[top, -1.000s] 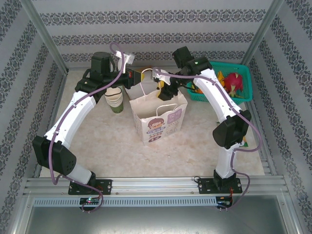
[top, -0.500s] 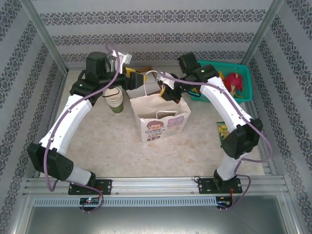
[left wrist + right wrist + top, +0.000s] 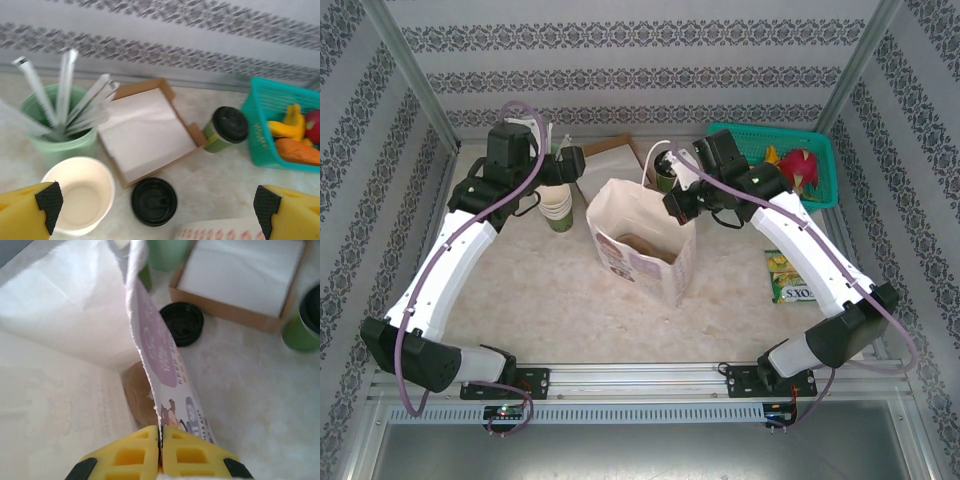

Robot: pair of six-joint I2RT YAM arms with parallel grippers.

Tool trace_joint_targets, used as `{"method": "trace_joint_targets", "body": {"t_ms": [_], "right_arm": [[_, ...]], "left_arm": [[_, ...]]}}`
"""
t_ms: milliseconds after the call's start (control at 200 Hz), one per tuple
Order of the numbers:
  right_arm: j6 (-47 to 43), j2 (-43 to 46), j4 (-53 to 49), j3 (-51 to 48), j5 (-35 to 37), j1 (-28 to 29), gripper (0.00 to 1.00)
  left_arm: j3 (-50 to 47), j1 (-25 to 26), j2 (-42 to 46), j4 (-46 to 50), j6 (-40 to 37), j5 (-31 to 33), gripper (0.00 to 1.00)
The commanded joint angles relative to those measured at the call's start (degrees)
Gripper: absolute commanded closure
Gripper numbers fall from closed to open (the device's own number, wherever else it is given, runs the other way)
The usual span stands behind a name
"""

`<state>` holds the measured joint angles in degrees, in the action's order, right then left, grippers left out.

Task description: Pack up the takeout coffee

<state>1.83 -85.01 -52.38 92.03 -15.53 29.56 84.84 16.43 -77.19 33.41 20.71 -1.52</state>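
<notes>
The takeout coffee point(image 3: 225, 129), an olive-green cup with a black lid, stands upright between the napkin box and the teal basket. The top view has it point(image 3: 666, 175) just behind the bag. The white paper bag point(image 3: 640, 240) with purple print stands mid-table, its mouth wide open. My right gripper point(image 3: 160, 432) is shut on the bag's rim point(image 3: 160, 355), at its right side point(image 3: 678, 205). A brown item point(image 3: 140, 400) lies inside the bag. My left gripper point(image 3: 157, 201) hangs open and empty above the back left of the table point(image 3: 570, 160).
A loose black lid point(image 3: 154, 201) lies near the stack of lidless cups point(image 3: 80, 200). Behind them are a mint-green straw holder point(image 3: 60, 125) and a brown napkin box point(image 3: 145, 130). A teal basket point(image 3: 770, 130) of toy food sits back right. A snack packet point(image 3: 785, 275) lies at the right.
The right gripper has pulled the bag's rim toward the near right, turning and opening the bag. The left gripper has drawn back left, away from the bag's handle.
</notes>
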Motion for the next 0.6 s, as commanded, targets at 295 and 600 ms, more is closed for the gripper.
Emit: {"method": "trace_joint_targets", "body": {"t_ms": [295, 600], "right_arm": [[27.7, 4.5, 4.2, -9.3, 20.1, 10.7, 1.00], [30.1, 4.4, 13.9, -12.1, 24.5, 15.4, 1.00]], "left_arm": [[-4.5, -0.2, 2.5, 6.1, 3.0, 6.6, 0.00], [-6.1, -0.2, 2.3, 6.4, 3.9, 8.4, 0.00]]}}
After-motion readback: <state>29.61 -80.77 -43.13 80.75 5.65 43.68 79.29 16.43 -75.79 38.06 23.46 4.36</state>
